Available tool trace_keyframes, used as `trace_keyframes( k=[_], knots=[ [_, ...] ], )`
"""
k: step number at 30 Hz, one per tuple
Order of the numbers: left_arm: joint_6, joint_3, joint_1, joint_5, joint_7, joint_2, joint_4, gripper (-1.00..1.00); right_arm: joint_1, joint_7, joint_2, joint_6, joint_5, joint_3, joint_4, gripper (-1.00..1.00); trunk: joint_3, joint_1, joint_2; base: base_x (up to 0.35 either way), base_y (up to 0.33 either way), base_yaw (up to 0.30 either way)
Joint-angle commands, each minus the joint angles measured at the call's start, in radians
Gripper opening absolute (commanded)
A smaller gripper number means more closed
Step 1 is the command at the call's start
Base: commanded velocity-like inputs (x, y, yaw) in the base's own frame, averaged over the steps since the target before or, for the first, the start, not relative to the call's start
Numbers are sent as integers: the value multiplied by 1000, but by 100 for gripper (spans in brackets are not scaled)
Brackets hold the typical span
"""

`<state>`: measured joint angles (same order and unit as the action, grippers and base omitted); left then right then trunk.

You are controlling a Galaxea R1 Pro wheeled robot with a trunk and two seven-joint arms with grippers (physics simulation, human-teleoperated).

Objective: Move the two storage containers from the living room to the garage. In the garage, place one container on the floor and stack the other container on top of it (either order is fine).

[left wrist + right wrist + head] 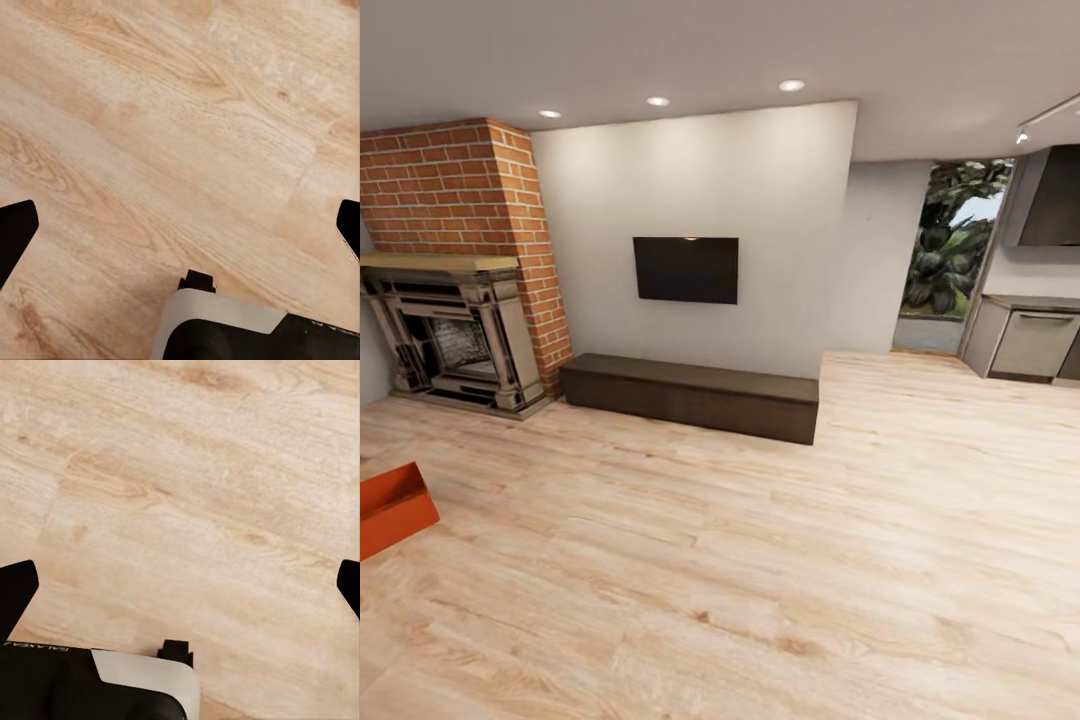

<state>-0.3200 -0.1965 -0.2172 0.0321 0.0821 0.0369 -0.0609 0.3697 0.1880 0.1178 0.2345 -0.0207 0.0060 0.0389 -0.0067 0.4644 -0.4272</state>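
Only one orange-red storage container (392, 508) visible, on the wood-plank floor (760, 560) at far left, well apart from one brick fireplace (460, 270) and one dark chest (690, 395). Left end effector (180, 225) fingers wide apart; right end effector (180, 585) likewise, above bare planks.

Wood floor (760, 580) open; bench chest (690, 395) along wall.
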Motion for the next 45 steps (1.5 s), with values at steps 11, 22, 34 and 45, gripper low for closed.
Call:
trace_keyframes(
  k=[11, 22, 34, 45],
  knots=[
    [-4, 0, -1, 2, 2, 0, 1, 100, 1, 2, 0, 8, -1, 0, 4, 100, -1, 1, -1, 324, 0, 0],
    [-4, 0, -1, 2, 2, 0, 1, 100, 1, 2, 0, 8, -1, 0, 4, 100, -1, 1, -1, 323, 0, 79],
    [-4, 0, -1, 2, 2, 0, 1, 100, 1, 2, 0, 7, -1, 0, 4, 100, -1, 1, -1, 324, 0, 246],
    [-4, 0, 0, 2, 2, 0, 1, 100, 1, 2, 0, 7, -1, 0, 4, 100, -1, 1, -1, 323, 0, 251]
  ],
)
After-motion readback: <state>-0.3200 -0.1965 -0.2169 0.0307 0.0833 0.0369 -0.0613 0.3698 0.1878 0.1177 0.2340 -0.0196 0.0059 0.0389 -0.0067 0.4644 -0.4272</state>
